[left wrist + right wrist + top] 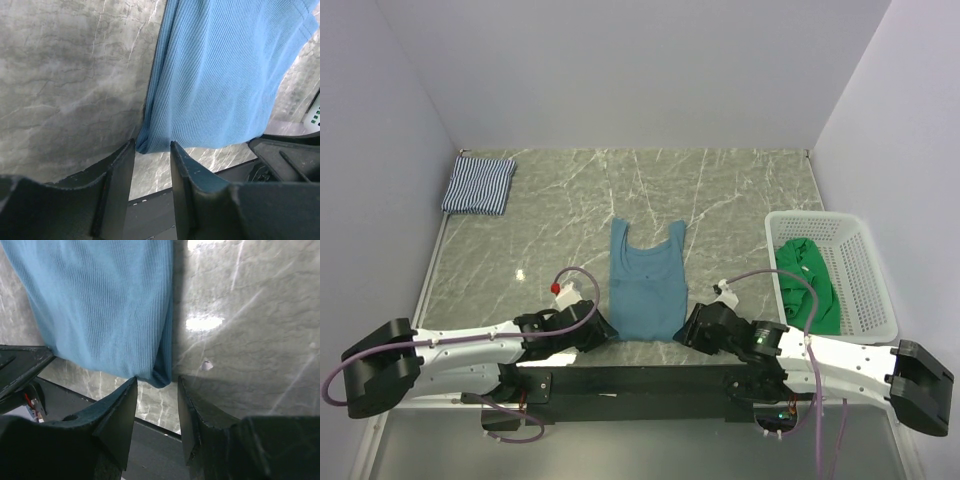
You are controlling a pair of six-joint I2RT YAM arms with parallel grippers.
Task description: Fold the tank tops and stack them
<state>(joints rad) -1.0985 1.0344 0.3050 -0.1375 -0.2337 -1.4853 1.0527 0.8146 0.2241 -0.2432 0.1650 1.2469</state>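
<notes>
At the near edge, we see the left gripper and right gripper, jaws parted and unclenched. Each sits at a hem corner of the flat teal-blue ribbed tank top. Bare grey marble tabletop flanks it, and the folded navy-striped top lies in the far-left corner.

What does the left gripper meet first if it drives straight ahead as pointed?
The left gripper would meet the teal-blue tank top, its near hem corner right at the open fingertips, though depth is unclear.

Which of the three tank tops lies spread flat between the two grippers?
The teal-blue tank top. The striped one sits folded far left; the green one is bunched in the basket.
</notes>
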